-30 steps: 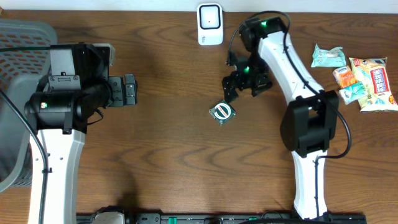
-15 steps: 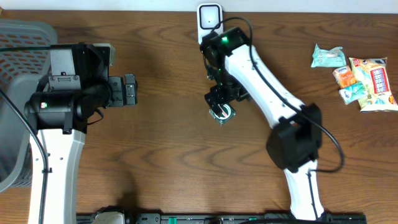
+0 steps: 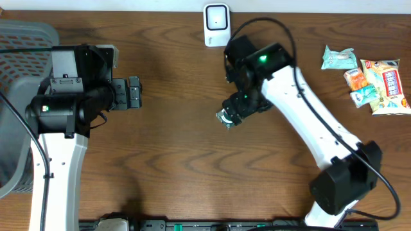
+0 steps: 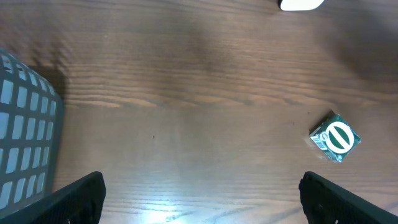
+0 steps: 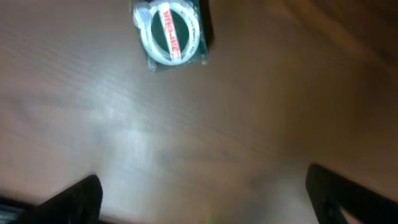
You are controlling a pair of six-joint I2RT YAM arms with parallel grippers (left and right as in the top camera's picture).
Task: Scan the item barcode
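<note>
The item (image 3: 225,118) is a small green packet with a white ring, lying flat on the wooden table; it also shows in the left wrist view (image 4: 336,137) and the right wrist view (image 5: 169,31). My right gripper (image 3: 236,108) hovers open just beside and above it, with nothing between its fingers (image 5: 81,198). The packet lies ahead of the right gripper (image 5: 211,202), apart from it. A white barcode scanner (image 3: 216,24) stands at the table's back edge. My left gripper (image 3: 133,93) is open and empty at the left, pointing down at the bare table.
A grey mesh basket (image 3: 16,70) sits at the far left, its wall showing in the left wrist view (image 4: 25,143). Several snack packets (image 3: 369,80) lie at the back right. The scanner's base (image 4: 300,4) shows at the top of the left wrist view.
My right gripper has travelled from right of the scanner down to the packet, and the arm has swung round. The packet and the left arm have not moved.
</note>
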